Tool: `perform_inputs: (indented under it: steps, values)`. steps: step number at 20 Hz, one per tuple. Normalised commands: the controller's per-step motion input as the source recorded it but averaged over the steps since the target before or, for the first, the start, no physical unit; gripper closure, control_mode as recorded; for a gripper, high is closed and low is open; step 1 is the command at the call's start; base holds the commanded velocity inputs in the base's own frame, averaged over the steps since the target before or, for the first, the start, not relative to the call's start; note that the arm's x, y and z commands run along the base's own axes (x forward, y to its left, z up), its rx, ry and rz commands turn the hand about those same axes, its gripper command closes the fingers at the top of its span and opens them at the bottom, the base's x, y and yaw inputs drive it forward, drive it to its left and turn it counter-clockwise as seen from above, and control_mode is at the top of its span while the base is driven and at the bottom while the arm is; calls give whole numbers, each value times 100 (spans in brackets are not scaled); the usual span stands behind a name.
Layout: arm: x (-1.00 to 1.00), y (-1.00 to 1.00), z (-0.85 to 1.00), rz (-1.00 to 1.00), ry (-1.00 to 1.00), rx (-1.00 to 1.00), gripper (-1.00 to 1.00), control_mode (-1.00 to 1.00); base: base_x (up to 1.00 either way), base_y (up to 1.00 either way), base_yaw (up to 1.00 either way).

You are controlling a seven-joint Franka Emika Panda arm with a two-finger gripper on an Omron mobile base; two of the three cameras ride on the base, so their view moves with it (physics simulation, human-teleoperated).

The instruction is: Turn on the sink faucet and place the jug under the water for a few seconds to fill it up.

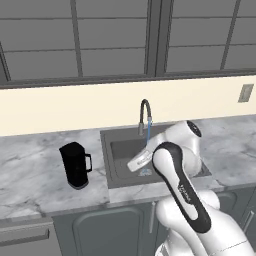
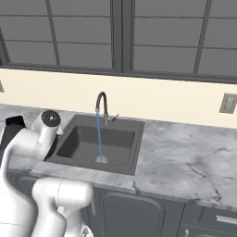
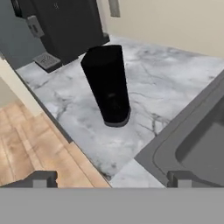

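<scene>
Water runs from the sink faucet into the sink as the gripper, jaws spread wide, faces the jug.

The jug stands upright on the counter beside the basin, well short of the fingertips; a level approach, closing squarely around its body or handle, should prevent tipping.

kitchen | marble counter | sink w/ faucet | base cabinets
</scene>
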Motion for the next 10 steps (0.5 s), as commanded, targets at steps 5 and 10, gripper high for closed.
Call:
perform_inputs:
  steps: [5,10]
  values:
    - [19,42,-32,16,-13,0,-100,-100,0,0,0]
    - [61,15,-22,15,-17,0,-100,-100,0,0,0]
